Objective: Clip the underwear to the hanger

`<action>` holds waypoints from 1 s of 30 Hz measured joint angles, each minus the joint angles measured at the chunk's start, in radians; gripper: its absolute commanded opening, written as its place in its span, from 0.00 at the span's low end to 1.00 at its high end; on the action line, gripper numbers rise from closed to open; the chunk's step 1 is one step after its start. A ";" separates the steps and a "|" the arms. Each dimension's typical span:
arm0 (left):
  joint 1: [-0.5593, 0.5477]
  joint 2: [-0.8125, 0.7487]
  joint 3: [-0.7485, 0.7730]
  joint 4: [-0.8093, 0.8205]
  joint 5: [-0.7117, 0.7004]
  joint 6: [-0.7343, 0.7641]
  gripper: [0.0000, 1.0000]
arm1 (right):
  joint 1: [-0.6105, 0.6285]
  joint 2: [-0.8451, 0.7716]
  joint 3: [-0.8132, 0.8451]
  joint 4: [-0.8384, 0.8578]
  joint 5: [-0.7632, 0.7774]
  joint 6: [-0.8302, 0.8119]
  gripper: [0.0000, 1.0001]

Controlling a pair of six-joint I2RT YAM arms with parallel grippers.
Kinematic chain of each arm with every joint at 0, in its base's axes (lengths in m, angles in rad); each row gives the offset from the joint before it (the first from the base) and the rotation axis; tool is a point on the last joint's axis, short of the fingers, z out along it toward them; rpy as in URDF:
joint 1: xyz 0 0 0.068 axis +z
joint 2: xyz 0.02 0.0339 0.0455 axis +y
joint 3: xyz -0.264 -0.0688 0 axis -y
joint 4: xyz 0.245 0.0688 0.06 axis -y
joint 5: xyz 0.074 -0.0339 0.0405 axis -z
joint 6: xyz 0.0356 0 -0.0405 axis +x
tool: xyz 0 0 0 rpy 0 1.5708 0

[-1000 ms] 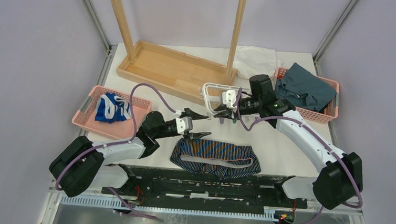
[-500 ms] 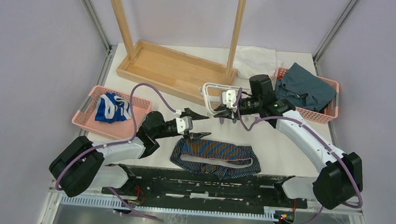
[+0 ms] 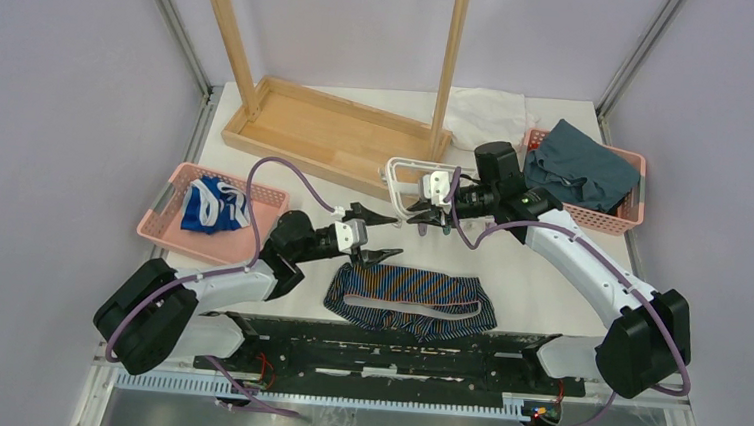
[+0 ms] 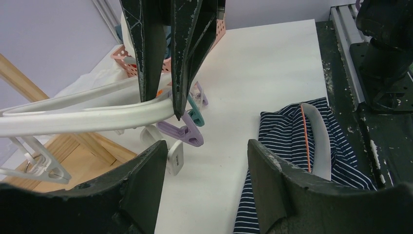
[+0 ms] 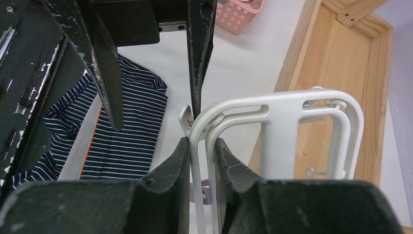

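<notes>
The underwear (image 3: 412,298), navy with thin light stripes and orange trim, lies flat on the table near the front edge; it also shows in the left wrist view (image 4: 302,161) and the right wrist view (image 5: 122,136). The hanger (image 3: 407,180), a white plastic frame, is held above the table by my right gripper (image 3: 427,213), which is shut on its side bars (image 5: 204,146). Purple, teal and white clips (image 4: 182,132) dangle beneath it. My left gripper (image 3: 379,237) is open and empty, just behind the underwear and in front of the hanger.
A tall wooden rack with a tray base (image 3: 329,129) stands behind. A pink basket (image 3: 167,213) with a blue-and-white garment sits at the left. A pink basket (image 3: 623,215) with a teal cloth sits at the right. A white cloth (image 3: 485,110) lies at the back.
</notes>
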 measured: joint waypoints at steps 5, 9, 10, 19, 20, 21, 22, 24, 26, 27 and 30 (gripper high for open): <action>0.000 0.000 0.003 0.003 0.000 0.000 0.69 | 0.000 0.000 -0.002 0.000 0.000 0.000 0.00; 0.000 -0.004 0.003 0.000 0.000 0.000 0.69 | 0.000 0.000 -0.002 0.000 0.000 0.000 0.00; 0.000 -0.008 0.003 -0.001 -0.001 0.000 0.69 | 0.000 0.000 -0.002 0.000 0.000 0.000 0.00; 0.000 -0.077 0.001 -0.015 -0.021 0.000 0.69 | 0.000 0.000 -0.003 0.000 0.000 0.000 0.00; 0.000 -0.083 0.000 -0.019 -0.029 0.000 0.69 | 0.000 0.000 -0.003 0.000 0.000 0.000 0.00; 0.000 -0.087 -0.002 -0.022 -0.036 0.000 0.69 | 0.000 0.000 -0.003 0.000 0.000 0.000 0.00; 0.000 -0.092 -0.004 -0.029 -0.049 0.000 0.69 | 0.000 0.000 -0.003 0.000 0.000 0.000 0.00; 0.000 -0.096 -0.010 -0.039 -0.072 0.001 0.69 | 0.000 0.000 -0.003 0.000 0.000 0.000 0.00; 0.008 -0.098 -0.016 -0.050 -0.094 0.001 0.71 | 0.000 0.000 -0.003 -0.001 0.000 -0.001 0.00; 0.015 -0.098 -0.021 -0.054 -0.100 0.001 0.72 | 0.000 0.000 -0.003 -0.002 0.000 -0.001 0.00; 0.045 -0.101 -0.034 -0.058 -0.095 0.002 0.74 | 0.000 0.000 -0.003 -0.006 -0.002 -0.003 0.00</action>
